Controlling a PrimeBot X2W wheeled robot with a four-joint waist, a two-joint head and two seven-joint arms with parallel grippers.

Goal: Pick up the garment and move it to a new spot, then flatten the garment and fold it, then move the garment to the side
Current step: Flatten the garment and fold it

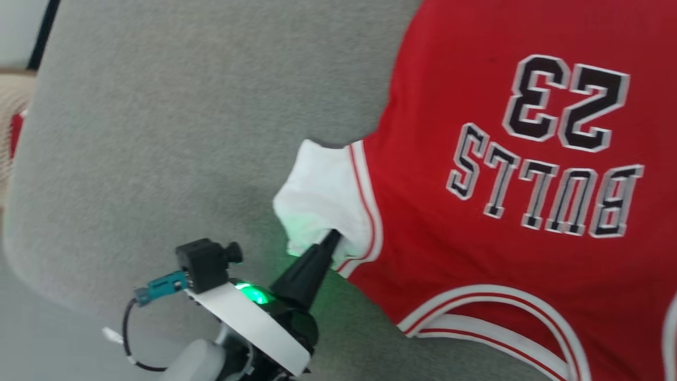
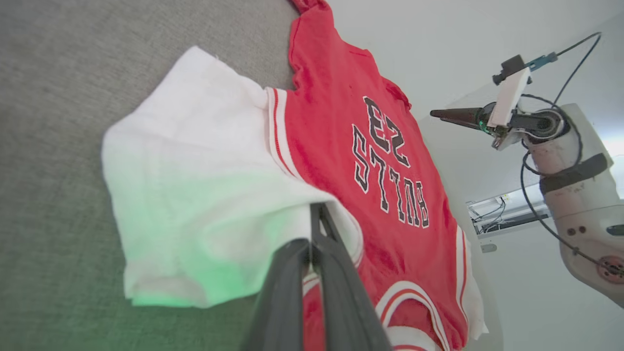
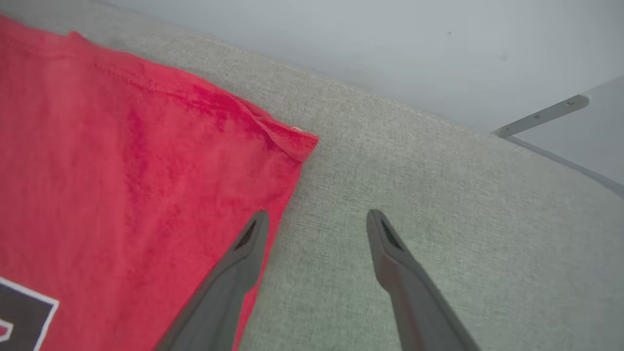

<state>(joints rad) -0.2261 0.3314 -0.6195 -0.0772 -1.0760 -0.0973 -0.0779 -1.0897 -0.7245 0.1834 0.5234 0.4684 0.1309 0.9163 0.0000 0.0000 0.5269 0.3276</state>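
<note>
Two dark-fingered hands attend a red basketball-style jersey garment [image 1: 439, 79] with white short sleeves and a black, white-outlined number 23. It lies print-up on a grey fabric-covered desk [image 1: 185, 106], collar toward the robot. The left hand [image 1: 333, 239] is clenched on the crumpled white sleeve [image 1: 322, 190] at the jersey's edge. In the left wrist view its fingers [image 2: 331, 273] meet, with the sleeve [image 2: 195, 170] draped over their tips and the red body of the garment [image 2: 331, 122] running away across the desk [image 2: 48, 122].

The right hand [image 3: 317, 219] is released, fingers spread, poised over the desk [image 3: 414, 170] just beside what looks like a hem corner of the garment [image 3: 122, 170], gripping nothing. The left wrist view shows it [image 2: 432, 113] raised, well apart from the cloth.

The step in hand appears to be flattening: the body lies fairly smooth while the pinched sleeve is bunched. Doing it well likely means drawing the sleeve outward, away from the red trim, and keeping it low to the desk so the cloth slides flat instead of tenting. A gentle pull should do; a hard or high one could drag the whole jersey sideways and wrinkle the print. The free right hand is well placed to press down the far corner as an anchor, and the left should let go only once the sleeve lies flat.
</note>
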